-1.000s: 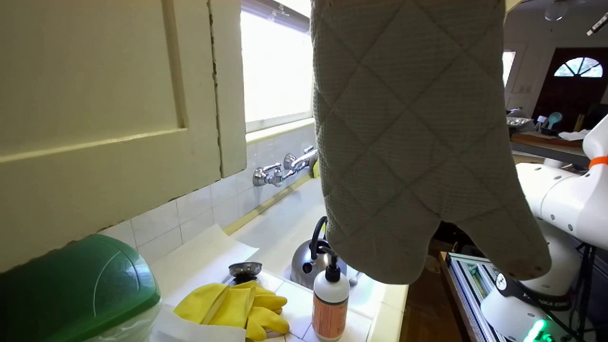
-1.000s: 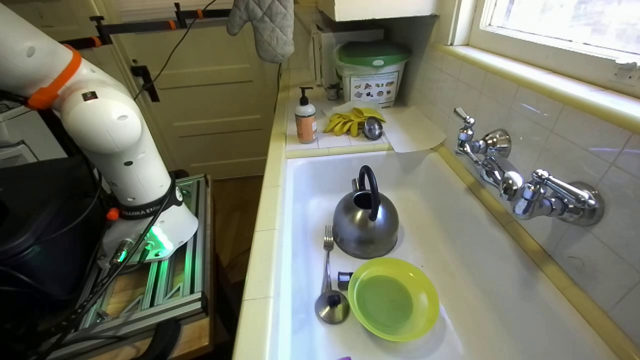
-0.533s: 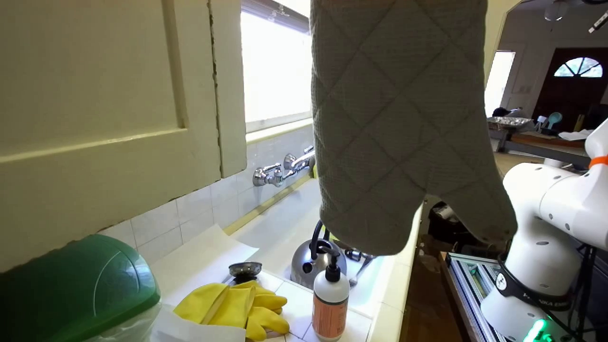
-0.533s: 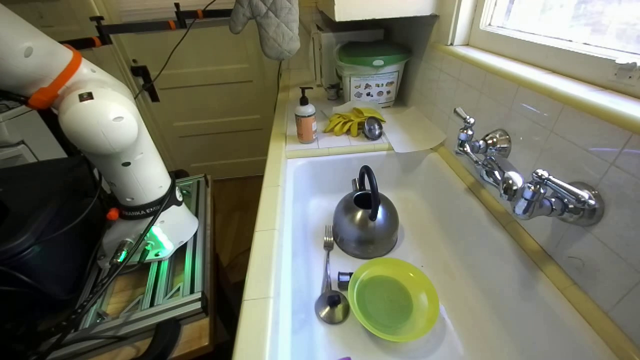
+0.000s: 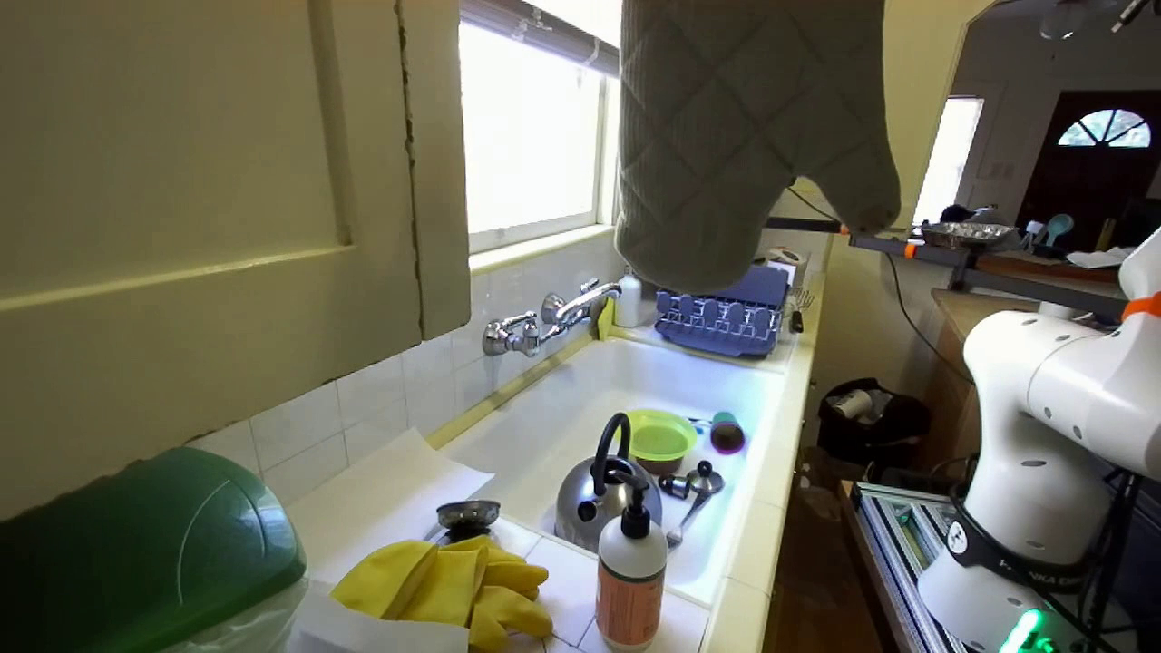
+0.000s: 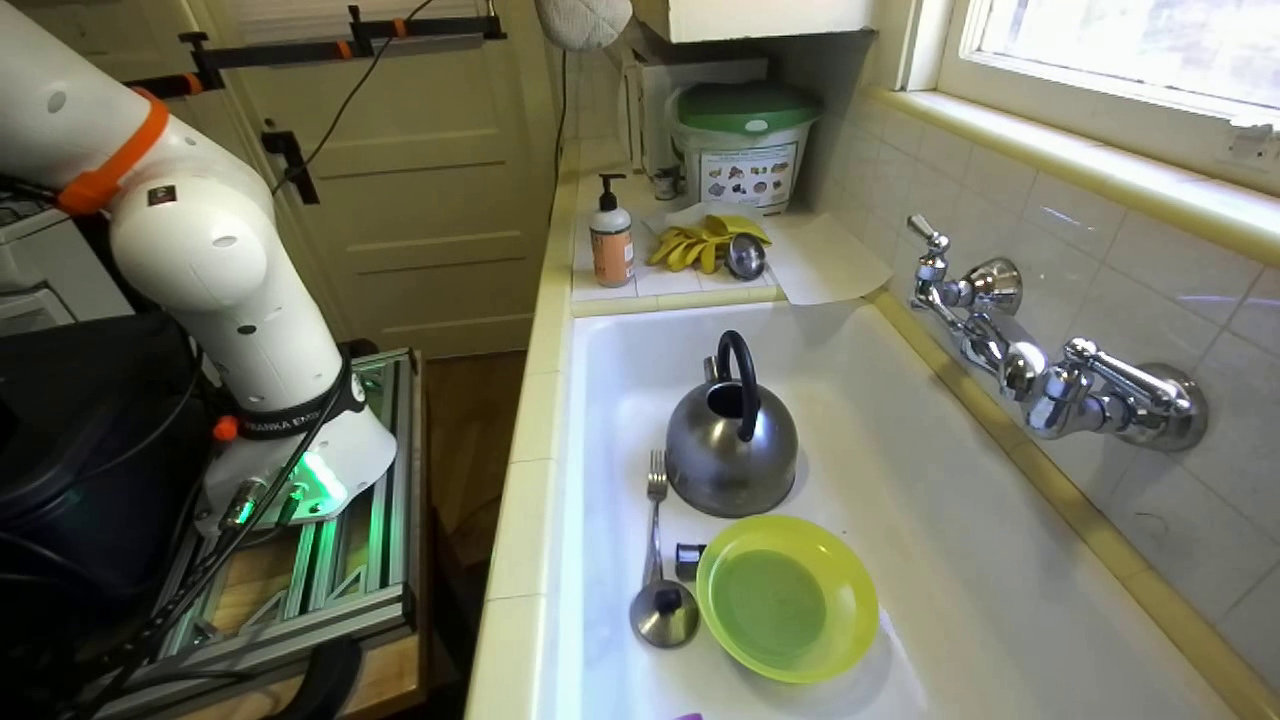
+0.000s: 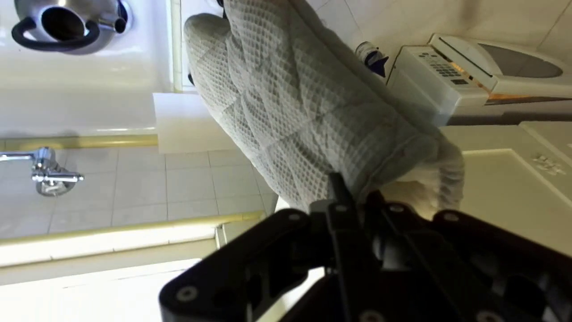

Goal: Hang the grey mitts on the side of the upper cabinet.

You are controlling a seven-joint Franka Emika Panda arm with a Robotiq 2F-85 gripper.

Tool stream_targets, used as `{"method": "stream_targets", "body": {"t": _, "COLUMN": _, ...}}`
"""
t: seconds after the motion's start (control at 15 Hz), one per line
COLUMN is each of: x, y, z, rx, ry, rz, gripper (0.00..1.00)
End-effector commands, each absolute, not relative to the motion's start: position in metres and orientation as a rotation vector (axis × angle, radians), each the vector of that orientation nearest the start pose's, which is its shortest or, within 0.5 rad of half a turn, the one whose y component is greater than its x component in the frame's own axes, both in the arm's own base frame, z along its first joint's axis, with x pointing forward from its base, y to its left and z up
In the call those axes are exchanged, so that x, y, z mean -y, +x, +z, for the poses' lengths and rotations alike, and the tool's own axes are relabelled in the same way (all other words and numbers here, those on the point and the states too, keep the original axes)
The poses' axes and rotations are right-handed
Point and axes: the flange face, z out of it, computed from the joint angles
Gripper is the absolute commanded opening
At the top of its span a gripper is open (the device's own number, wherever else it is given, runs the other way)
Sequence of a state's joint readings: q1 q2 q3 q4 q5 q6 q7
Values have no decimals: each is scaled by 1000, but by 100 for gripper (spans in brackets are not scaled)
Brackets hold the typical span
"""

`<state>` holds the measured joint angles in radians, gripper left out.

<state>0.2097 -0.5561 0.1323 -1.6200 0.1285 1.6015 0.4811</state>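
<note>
Hand (image 7: 357, 197), black and skinny, pinches the round-tipped grey cloth mitt (image 7: 299, 103) by one end, high up, apart from the big square cream wooden cabinet (image 5: 209, 181). Bumping the cabinet could shake that small pinch loose, so the mitt drops near the flat white tile desk's (image 5: 571, 580) edge.

Window (image 5: 531, 127) blown white; upper cabinet (image 5: 209, 199) dim.

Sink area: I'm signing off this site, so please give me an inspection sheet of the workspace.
Surface: tiled counter, partly under a paper sheet.
Job's things: grey mitt held up, not yet hung on the upper cabinet.
Clutter: yellow gloves and pump bottle on the counter; kettle and green bowl in the sink.
Claw: shut on the grey mitt.
Cables: dark cables around the robot's base.
Surroundings: bright window above the sink; panelled door.
</note>
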Motion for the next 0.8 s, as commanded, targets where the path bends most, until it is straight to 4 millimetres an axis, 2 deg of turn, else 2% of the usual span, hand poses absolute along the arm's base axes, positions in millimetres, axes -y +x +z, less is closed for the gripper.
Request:
{"method": "stream_targets", "body": {"t": 0.0, "x": -142, "y": 302, "z": 865, "rx": -114, "ry": -2796, "rz": -680, "gripper": 9}}
{"method": "stream_targets", "body": {"t": 0.13, "x": -129, "y": 312, "z": 877, "rx": -79, "ry": -2790, "rz": -692, "gripper": 9}}
{"method": "stream_targets", "body": {"t": 0.33, "x": -131, "y": 324, "z": 876, "rx": -64, "ry": -2794, "rz": -682, "gripper": 9}}
{"method": "stream_targets", "body": {"t": 0.4, "x": -132, "y": 325, "z": 876, "rx": -61, "ry": -2796, "rz": -679, "gripper": 2}}
{"method": "stream_targets", "body": {"t": 0.47, "x": -130, "y": 328, "z": 876, "rx": -17, "ry": -2778, "rz": -666, "gripper": 2}}
{"method": "stream_targets", "body": {"t": 0.73, "x": -102, "y": 352, "z": 893, "rx": 114, "ry": -2743, "rz": -719, "gripper": 2}}
